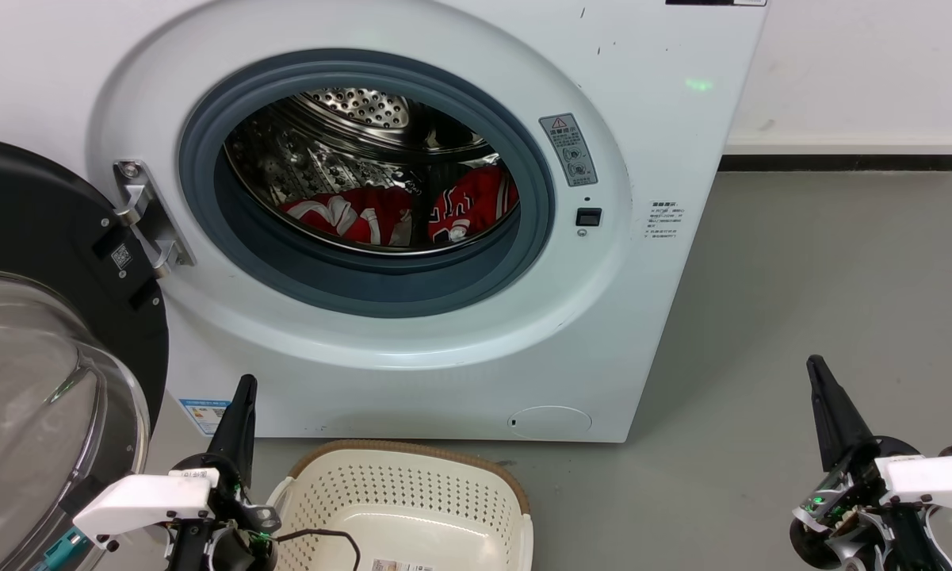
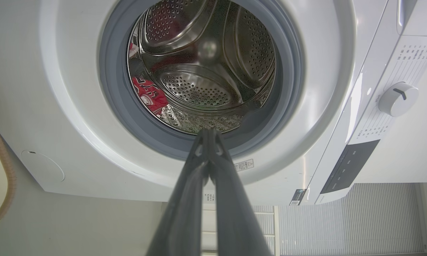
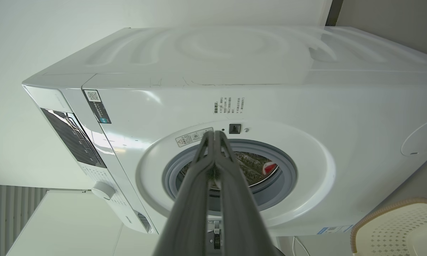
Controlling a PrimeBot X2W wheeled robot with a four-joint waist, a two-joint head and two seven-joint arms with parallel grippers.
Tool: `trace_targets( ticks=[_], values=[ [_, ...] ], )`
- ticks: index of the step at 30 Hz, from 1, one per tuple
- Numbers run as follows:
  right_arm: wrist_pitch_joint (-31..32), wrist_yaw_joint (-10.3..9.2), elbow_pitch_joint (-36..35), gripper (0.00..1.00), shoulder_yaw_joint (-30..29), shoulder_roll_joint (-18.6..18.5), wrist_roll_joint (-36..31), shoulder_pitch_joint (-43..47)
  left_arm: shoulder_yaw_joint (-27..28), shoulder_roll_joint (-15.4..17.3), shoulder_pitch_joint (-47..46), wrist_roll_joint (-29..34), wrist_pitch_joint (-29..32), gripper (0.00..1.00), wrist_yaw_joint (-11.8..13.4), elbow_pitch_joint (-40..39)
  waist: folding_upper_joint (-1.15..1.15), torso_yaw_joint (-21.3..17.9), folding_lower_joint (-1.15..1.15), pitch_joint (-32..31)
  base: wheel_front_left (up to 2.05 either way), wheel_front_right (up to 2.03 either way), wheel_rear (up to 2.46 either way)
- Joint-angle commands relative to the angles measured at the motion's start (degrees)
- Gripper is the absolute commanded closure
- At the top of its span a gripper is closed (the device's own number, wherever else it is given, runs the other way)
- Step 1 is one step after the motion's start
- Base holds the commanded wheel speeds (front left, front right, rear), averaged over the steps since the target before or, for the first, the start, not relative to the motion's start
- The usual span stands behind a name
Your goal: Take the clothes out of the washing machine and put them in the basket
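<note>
Hovering low, left jaws and right jaws both pressed shut and empty, likely staged for a reach: clothes (image 1: pixel 365 218) lie low in the drum (image 1: pixel 357 103) of the open washing machine (image 1: pixel 444 373), basket (image 1: pixel 404 485) on the floor (image 1: pixel 800 277) just before it to receive them.

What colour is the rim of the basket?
Brown; the basket itself is cream-white. The head view shows the rim best.

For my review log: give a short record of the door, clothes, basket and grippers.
door: open, on the robot's left
clothes: red, in drum
basket: on floor before machine, no clothes seen inside
left gripper: shut, empty, beside basket
right gripper: shut, empty, above floor
</note>
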Motion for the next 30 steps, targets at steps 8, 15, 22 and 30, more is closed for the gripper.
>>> trace_targets(
  ticks=[8,15,22,30],
  values=[
    [0.0,-0.02,0.1,1.0,0.0,0.2,-0.3,-0.7,0.2,-0.1,-0.4,-0.1,0.1,1.0,-0.2,0.0,0.0,0.0,0.0,0.0,0.0,0.0,0.0],
    [0.0,-0.02,0.1,1.0,0.0,0.2,-0.3,-0.7,0.2,-0.1,-0.4,-0.1,0.1,1.0,-0.2,0.0,0.0,0.0,0.0,0.0,0.0,0.0,0.0],
    [0.0,-0.02,0.1,1.0,0.0,0.2,-0.3,-0.7,0.2,-0.1,-0.4,-0.1,0.1,1.0,-0.2,0.0,0.0,0.0,0.0,0.0,0.0,0.0,0.0],
    [0.0,-0.02,0.1,1.0,0.0,0.2,-0.3,-0.7,0.2,-0.1,-0.4,-0.1,0.1,1.0,-0.2,0.0,0.0,0.0,0.0,0.0,0.0,0.0,0.0]
  ],
)
